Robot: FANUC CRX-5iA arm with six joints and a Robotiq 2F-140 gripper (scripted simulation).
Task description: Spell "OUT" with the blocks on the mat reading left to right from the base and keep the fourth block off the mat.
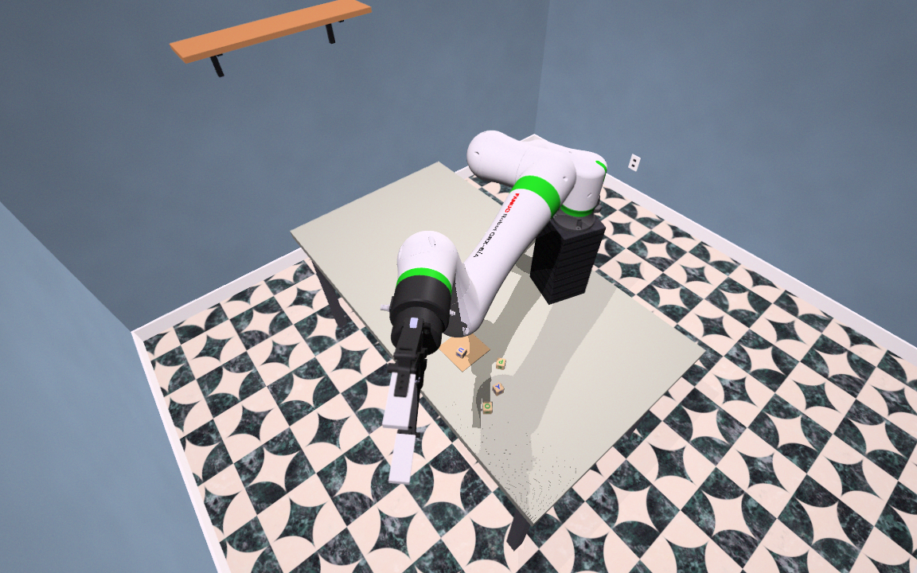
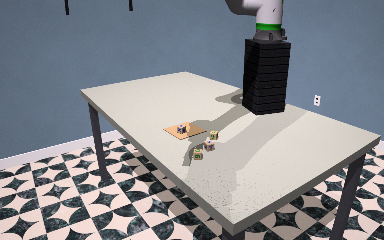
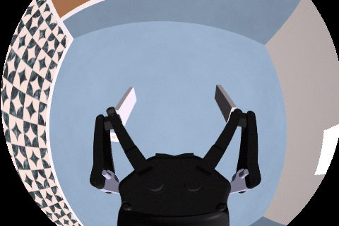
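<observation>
A tan mat [image 1: 478, 349] [image 2: 195, 128] lies near the table's edge. One block [image 1: 461, 350] [image 2: 181, 128] with blue letters stands on it, with what looks like a U on top. Three blocks lie off the mat on the table. One [image 1: 501, 364] [image 2: 213, 135] has green marks. One [image 1: 498, 388] [image 2: 209, 145] has Y on top and T on a side. One [image 1: 487, 407] [image 2: 197, 154] has a green O on top. My gripper [image 1: 399, 442] [image 3: 174, 92] is open and empty. It is raised beside the mat and points away from the table, at the wall.
The grey table [image 1: 590, 356] [image 2: 157, 98] carries the black pedestal [image 1: 565, 259] [image 2: 265, 77] of the arm at its back. An orange wall shelf [image 1: 269, 28] hangs high on the wall. The arm's elbow is raised high near the pedestal.
</observation>
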